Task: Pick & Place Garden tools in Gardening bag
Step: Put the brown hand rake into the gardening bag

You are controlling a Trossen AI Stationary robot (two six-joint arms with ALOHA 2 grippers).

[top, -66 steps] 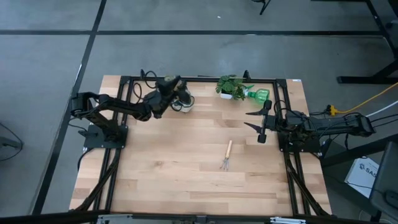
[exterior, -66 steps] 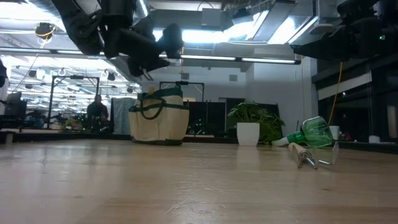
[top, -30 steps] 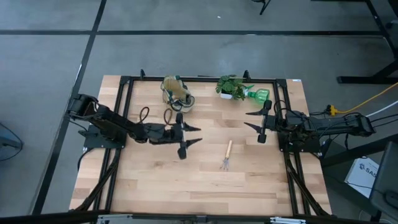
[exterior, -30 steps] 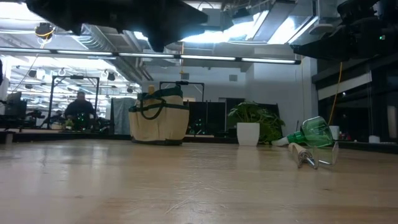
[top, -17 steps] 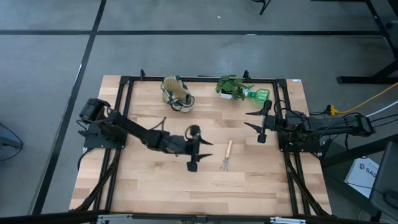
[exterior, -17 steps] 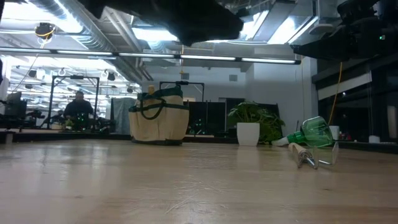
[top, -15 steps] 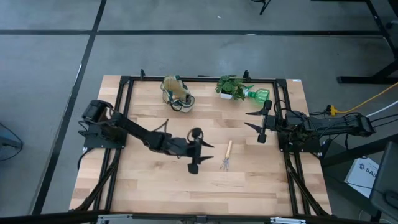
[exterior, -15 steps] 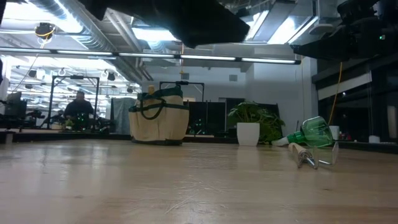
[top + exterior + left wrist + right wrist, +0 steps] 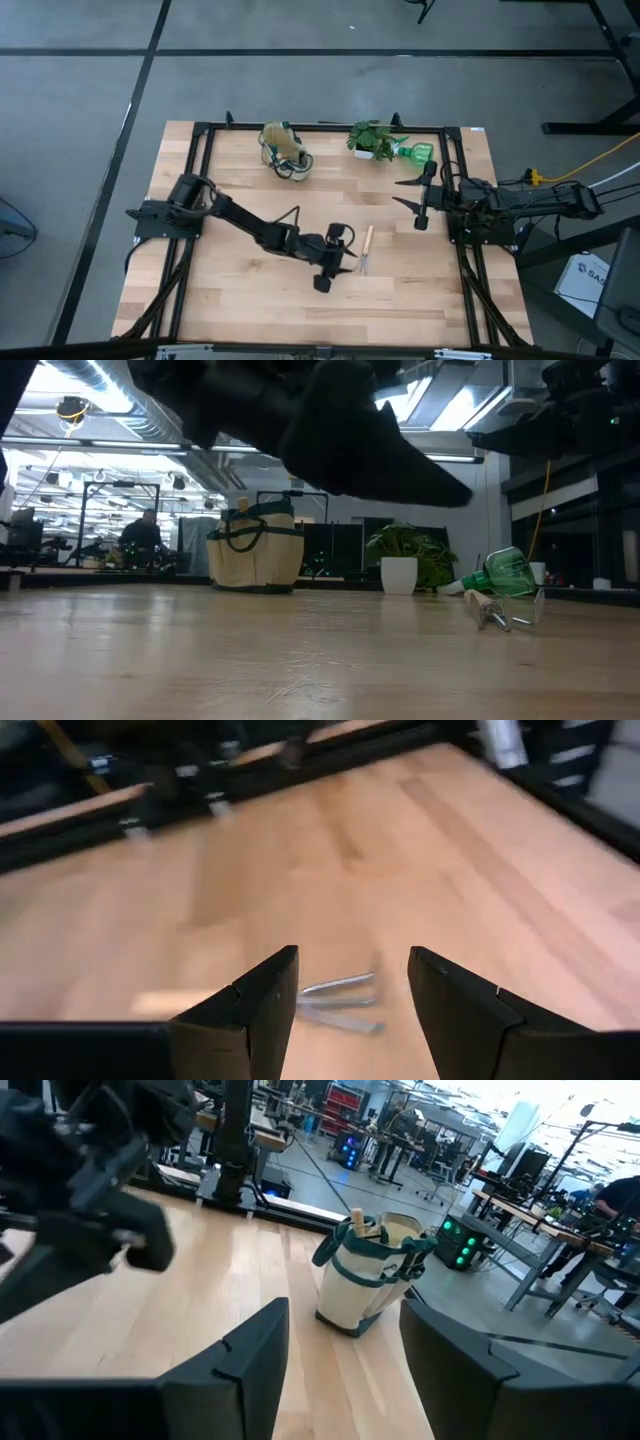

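The hand fork (image 9: 365, 250) lies flat on the table right of the middle, its wooden handle toward the far edge. It also shows in the low view (image 9: 490, 610). My left gripper (image 9: 340, 258) is open just left of the fork, and its wrist view shows the tines (image 9: 335, 995) beyond the gap between the fingers. The tan bag (image 9: 283, 150) stands at the far edge, and a wooden handle (image 9: 353, 1220) sticks up out of it. The green plastic tool (image 9: 415, 152) lies beside the potted plant (image 9: 372, 140). My right gripper (image 9: 400, 193) is open and waits at the table's right.
The leafy plant in its white pot (image 9: 400, 570) stands at the far edge, between the bag (image 9: 255, 550) and the green tool (image 9: 505, 575). The black frame rails (image 9: 320, 127) run along the table's far edge and sides. Bare wood (image 9: 250, 290) lies toward the near edge.
My left gripper has gone from the bag at the table's far edge toward the right and near edges, up to the hand fork, and has stayed open. The fork, bag and green tool have not moved.
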